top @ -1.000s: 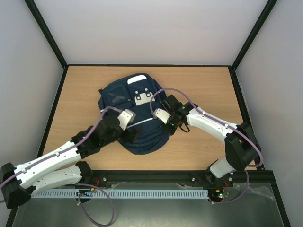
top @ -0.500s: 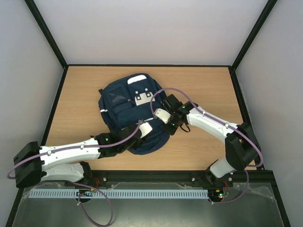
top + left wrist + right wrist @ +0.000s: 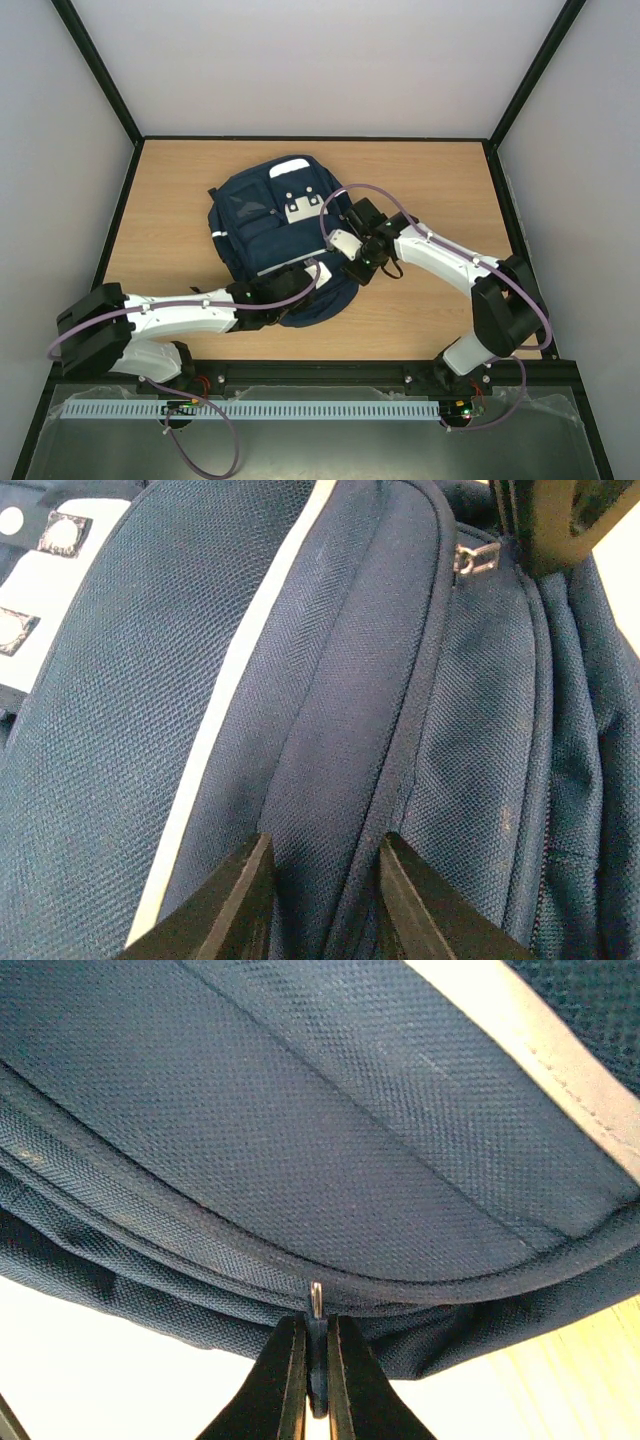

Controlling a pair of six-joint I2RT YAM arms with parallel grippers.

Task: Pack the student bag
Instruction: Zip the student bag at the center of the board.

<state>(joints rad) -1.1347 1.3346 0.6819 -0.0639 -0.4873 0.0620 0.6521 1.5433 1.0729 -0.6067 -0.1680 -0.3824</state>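
Note:
The student bag (image 3: pixel 270 215), navy with white patches, lies flat in the middle of the table. My left gripper (image 3: pixel 318 273) is at its near right edge. In the left wrist view the left gripper (image 3: pixel 325 872) is shut on a raised ridge of the student bag (image 3: pixel 150 710) beside the zip seam. My right gripper (image 3: pixel 352 270) is at the bag's right edge. Up close, the right gripper (image 3: pixel 314 1338) is shut on the dark zipper pull (image 3: pixel 317 1360), whose metal ring (image 3: pixel 316 1300) sits on the zip line. The right arm's fingers (image 3: pixel 560 520) show next to the zip slider (image 3: pixel 478 558).
The wooden table (image 3: pixel 430 180) is ringed by a black frame (image 3: pixel 310 138) with white walls behind. The left arm crosses over the bag's near half, the right arm reaches only the bag's right edge, and their cables loop above it. A slotted rail (image 3: pixel 300 410) runs along the near edge.
My left arm swung from the bag's left side across to its near right edge, and its jaws closed from wide onto the bag fabric. The right arm stayed put.

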